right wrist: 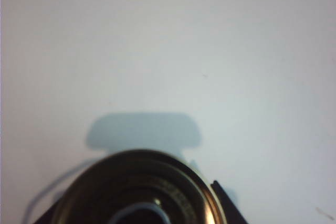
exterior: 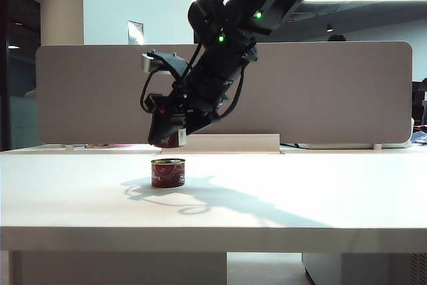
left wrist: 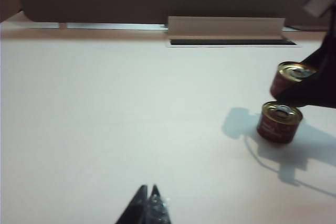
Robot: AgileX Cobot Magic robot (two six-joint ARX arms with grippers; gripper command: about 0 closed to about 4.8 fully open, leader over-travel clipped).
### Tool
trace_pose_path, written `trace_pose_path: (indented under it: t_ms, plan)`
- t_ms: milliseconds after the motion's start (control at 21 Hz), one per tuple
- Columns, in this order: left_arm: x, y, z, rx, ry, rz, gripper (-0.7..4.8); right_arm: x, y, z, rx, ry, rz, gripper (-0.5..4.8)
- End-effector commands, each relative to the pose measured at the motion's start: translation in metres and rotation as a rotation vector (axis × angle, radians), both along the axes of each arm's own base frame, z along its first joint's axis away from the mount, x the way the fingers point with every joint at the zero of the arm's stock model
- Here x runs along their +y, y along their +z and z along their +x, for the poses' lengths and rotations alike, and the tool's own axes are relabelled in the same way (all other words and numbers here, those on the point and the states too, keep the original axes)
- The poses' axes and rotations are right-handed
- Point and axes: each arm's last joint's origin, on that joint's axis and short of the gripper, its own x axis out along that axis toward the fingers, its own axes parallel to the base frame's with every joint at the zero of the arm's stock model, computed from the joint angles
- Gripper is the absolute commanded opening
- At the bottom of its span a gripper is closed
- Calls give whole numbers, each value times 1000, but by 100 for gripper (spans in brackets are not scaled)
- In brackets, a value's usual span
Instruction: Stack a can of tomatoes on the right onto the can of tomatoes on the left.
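My right jaws point(exterior: 175, 137) are clamping a squat red tomato can point(left wrist: 290, 77) with a gold lid, arm angling down above the matching can point(exterior: 167, 172) on the smooth white table point(exterior: 300, 185). My left jaws point(left wrist: 148, 195) are hanging pinched together, empty, well apart.

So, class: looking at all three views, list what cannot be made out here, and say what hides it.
- Held can, exterior view: mostly covered by the right tool.
- Same can, right wrist view: cut off by the frame edge.
- Table can label: too blurred.
- Left tool: only its tips show.
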Motion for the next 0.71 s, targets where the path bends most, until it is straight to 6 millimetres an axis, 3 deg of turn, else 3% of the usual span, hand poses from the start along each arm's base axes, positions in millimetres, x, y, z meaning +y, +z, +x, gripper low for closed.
trace_pose_path:
  t_ms: [48, 524, 619, 714]
  plan:
    - [-1, 2, 0, -11, -35, -2, -5, 4, 0, 2, -20, 2, 20, 237]
    - [-1, 1, 0, -7, -36, -2, -6, 6, -10, 4, -8, 2, 16, 244]
    - [-1, 1, 0, -7, -36, -2, -5, 6, -10, 4, -8, 2, 16, 280]
    - [-1, 1, 0, -7, -36, -2, -5, 6, -10, 4, -8, 2, 16, 285]
